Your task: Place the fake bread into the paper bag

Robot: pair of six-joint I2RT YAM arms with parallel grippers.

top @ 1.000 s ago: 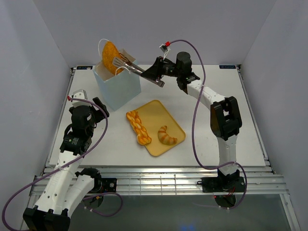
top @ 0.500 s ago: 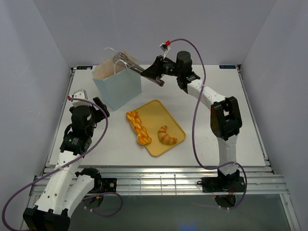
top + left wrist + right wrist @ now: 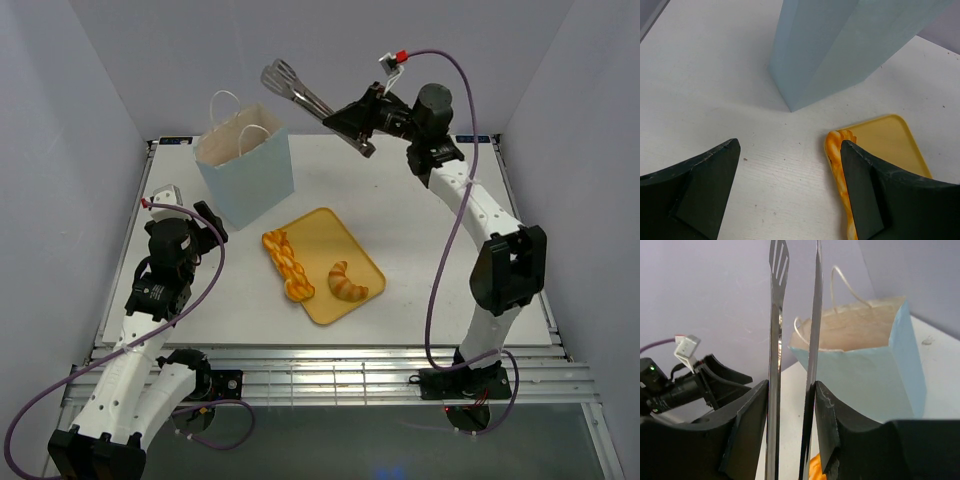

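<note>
With its right hand [image 3: 352, 122] clamped on the empty tongs [image 3: 300, 92] high near the paper bag [image 3: 248, 175], the robot should lower them squarely astride the croissant [image 3: 347, 281] on the tray [image 3: 325, 235], then squeeze gently.

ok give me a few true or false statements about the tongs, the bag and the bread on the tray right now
1. The right gripper holds the tongs up in the air. True.
2. The tongs grip a piece of bread. False: the tongs' tips are empty.
3. The croissant lies on the yellow tray. True.
4. The paper bag lies on its side. False: the paper bag stands upright.
5. The left gripper is shut on a piece of bread. False: the left gripper is open and holds nothing.
</note>
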